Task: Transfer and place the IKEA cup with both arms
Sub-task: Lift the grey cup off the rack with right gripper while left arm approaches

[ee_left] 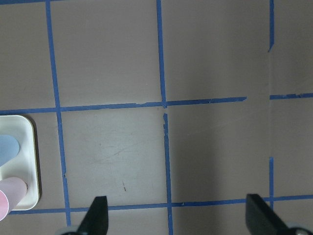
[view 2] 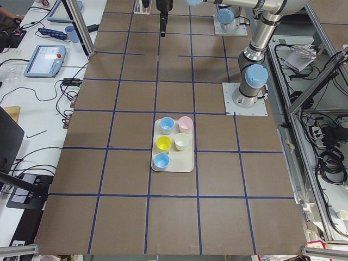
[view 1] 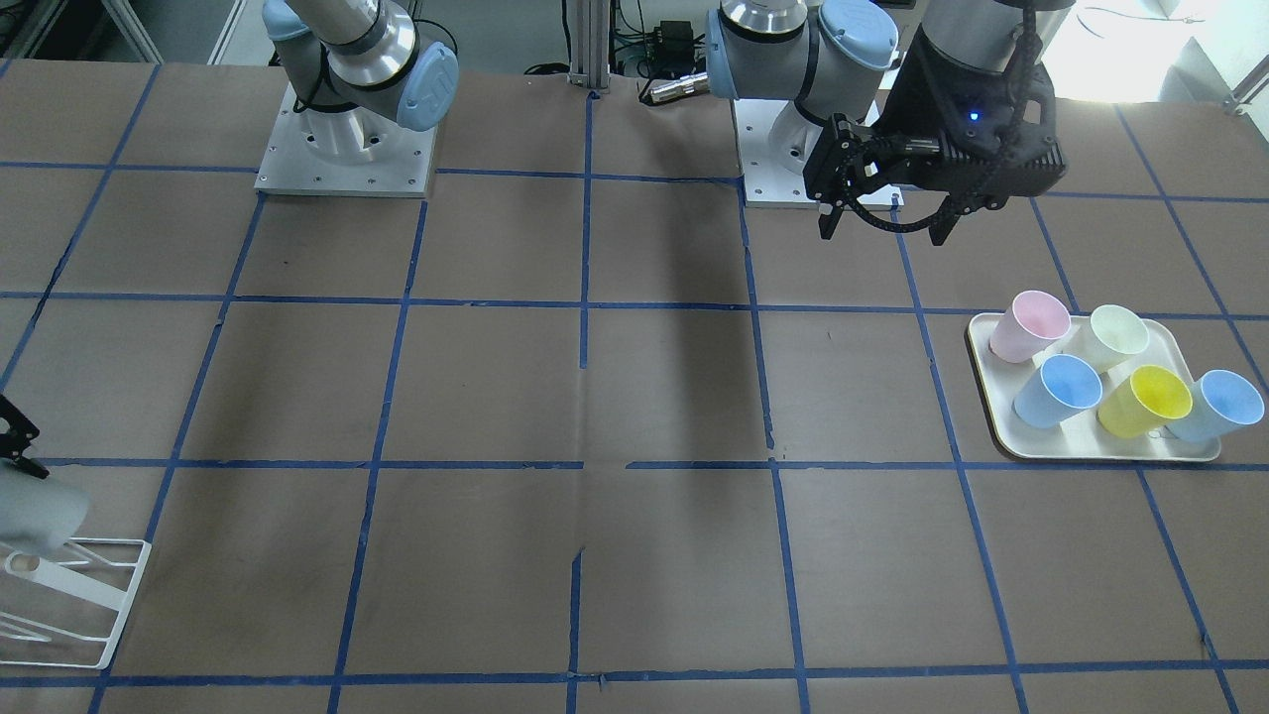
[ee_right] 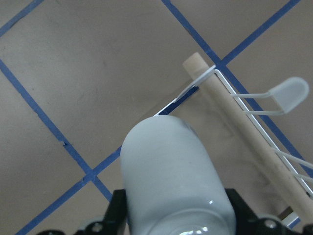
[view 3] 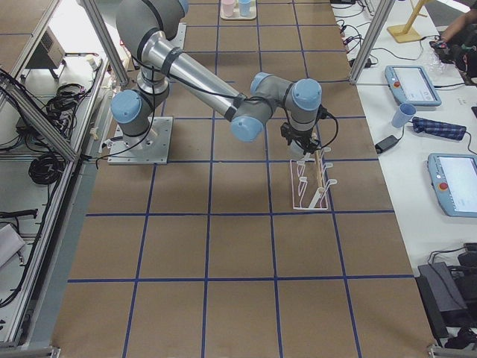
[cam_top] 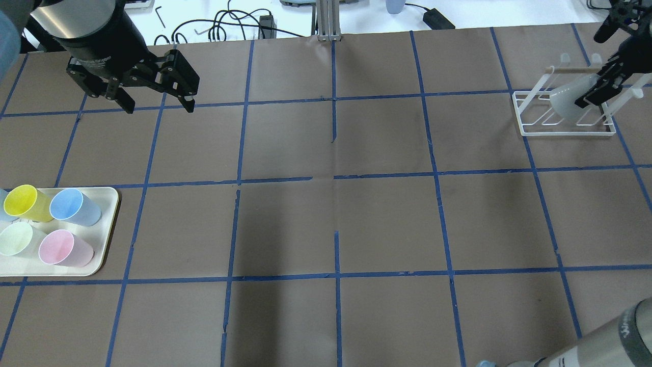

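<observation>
The IKEA cup (cam_top: pixel 566 100) is a pale grey-white tumbler, tilted on its side over the white wire rack (cam_top: pixel 560 130) at the far right. My right gripper (cam_top: pixel 595 90) is shut on it. In the right wrist view the cup (ee_right: pixel 171 171) fills the middle, its closed bottom facing the camera, next to the rack's wooden dowel (ee_right: pixel 234 122). In the front view the cup (view 1: pixel 35 511) shows at the left edge above the rack (view 1: pixel 109 615). My left gripper (cam_top: pixel 158 106) is open and empty, high over the table's far left; it also shows in the front view (view 1: pixel 882 233).
A cream tray (cam_top: pixel 109 204) at the near left holds several coloured cups: yellow (cam_top: pixel 23 201), light blue (cam_top: pixel 74 206), pale green (cam_top: pixel 18 239), pink (cam_top: pixel 63 248). The tray's corner shows in the left wrist view (ee_left: pixel 29 161). Brown table with a blue tape grid.
</observation>
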`<state>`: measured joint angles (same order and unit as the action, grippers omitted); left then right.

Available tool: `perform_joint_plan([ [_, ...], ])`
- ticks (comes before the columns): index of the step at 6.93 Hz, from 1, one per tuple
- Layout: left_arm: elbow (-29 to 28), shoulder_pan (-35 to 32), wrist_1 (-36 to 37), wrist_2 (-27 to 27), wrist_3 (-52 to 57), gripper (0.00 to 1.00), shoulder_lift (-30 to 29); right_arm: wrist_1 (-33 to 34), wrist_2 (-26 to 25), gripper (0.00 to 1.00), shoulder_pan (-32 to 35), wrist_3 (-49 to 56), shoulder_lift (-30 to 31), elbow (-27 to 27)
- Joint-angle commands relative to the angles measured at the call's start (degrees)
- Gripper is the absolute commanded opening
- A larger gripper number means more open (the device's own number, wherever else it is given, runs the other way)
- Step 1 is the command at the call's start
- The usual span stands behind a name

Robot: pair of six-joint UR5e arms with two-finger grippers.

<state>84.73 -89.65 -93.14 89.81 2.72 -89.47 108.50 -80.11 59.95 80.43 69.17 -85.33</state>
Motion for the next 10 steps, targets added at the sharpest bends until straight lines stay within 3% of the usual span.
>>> perform_joint_plan([
  [1, 0.0, 0.0, 0.0, -0.1, 0.0, 1.00, 0.0, -7.8, -1.4, 0.41, 0.0, 0.0, 3.0, 3.2],
  [5, 0.0, 0.1, 0.1, -1.0, 0.3, 1.00, -0.1, -22.0, 1.4, 0.40, -0.3, 0.1, 10.4, 2.5],
  [7, 0.5, 2.2, -0.5, -10.2, 0.4, 1.00, 0.0, -33.8, 11.5, 0.39, 0.2, 0.0, 13.4, 1.8],
  [9, 4.5, 6.4, -0.4, -26.4, 0.6, 1.00, 0.3, -46.2, 24.9, 0.39, 1.1, -1.0, 13.4, 0.2],
  [10, 6.7, 7.3, 0.0, -34.4, 0.6, 1.00, 0.7, -49.1, 30.2, 0.39, 3.6, -1.0, 13.4, -2.0],
])
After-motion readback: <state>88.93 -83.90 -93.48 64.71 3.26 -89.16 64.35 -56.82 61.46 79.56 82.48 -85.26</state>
